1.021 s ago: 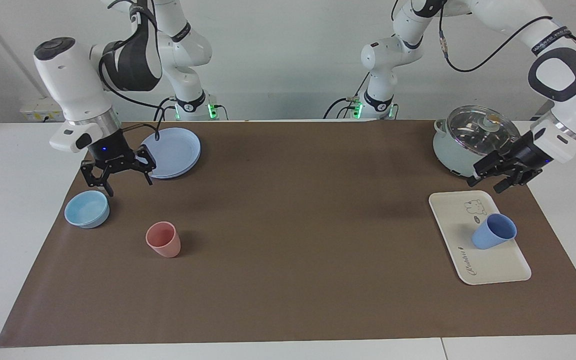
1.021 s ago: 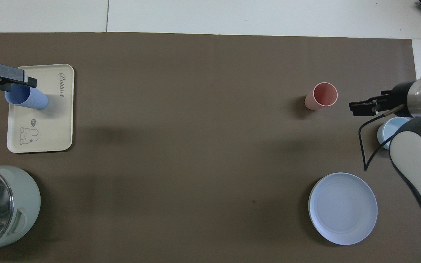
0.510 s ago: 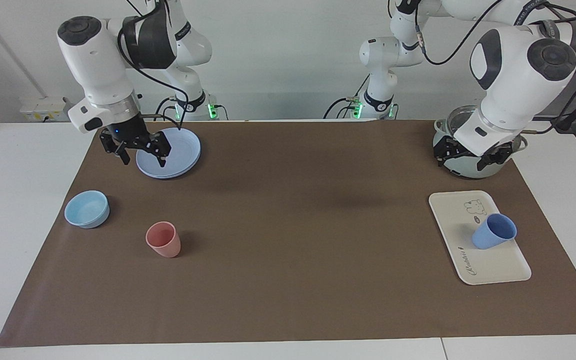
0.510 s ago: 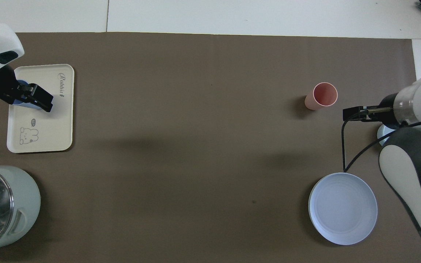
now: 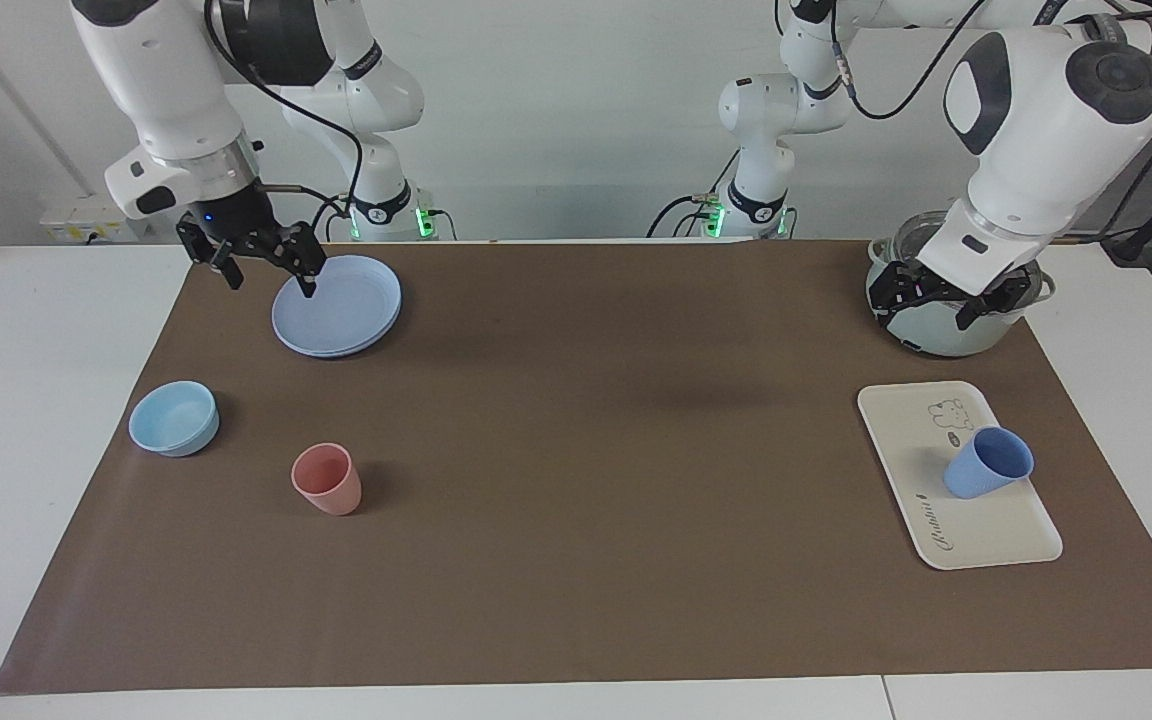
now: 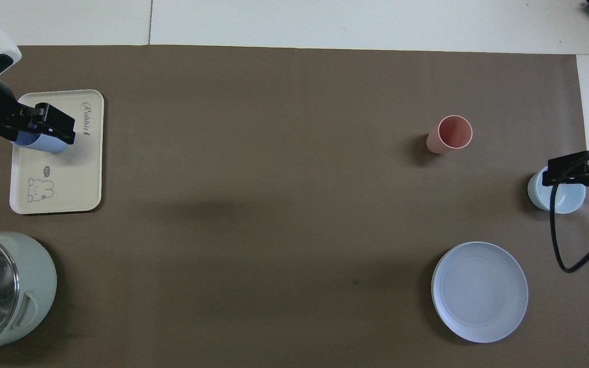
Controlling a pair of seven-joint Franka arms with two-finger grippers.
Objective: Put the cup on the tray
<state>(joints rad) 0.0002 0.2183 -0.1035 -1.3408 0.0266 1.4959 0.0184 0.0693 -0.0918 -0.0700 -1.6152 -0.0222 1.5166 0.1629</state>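
Note:
The periwinkle-blue cup (image 5: 986,463) stands on the cream-white tray (image 5: 991,535) at the left arm's end of the table. Nothing holds it. My left gripper (image 5: 931,308) is open and empty, raised well above the tray, and shows against the pot. In the overhead view the left gripper (image 6: 48,127) covers the top of the cup (image 6: 39,146) on the tray (image 6: 64,179). My right gripper (image 5: 271,283) is open and empty, high above the table near the light-blue bowl. It also shows in the overhead view (image 6: 564,174).
A pale-green pot with a glass lid (image 5: 936,280) stands nearer to the robots than the tray. At the right arm's end are a round blue plate (image 5: 341,305), a light-blue bowl (image 5: 174,418) and a pink cup (image 5: 326,480). A brown mat (image 5: 586,450) covers the table.
Both arms have risen. The left gripper lifted away from the tray and turned downward. The right gripper moved higher up near the bowl. The cup has not moved.

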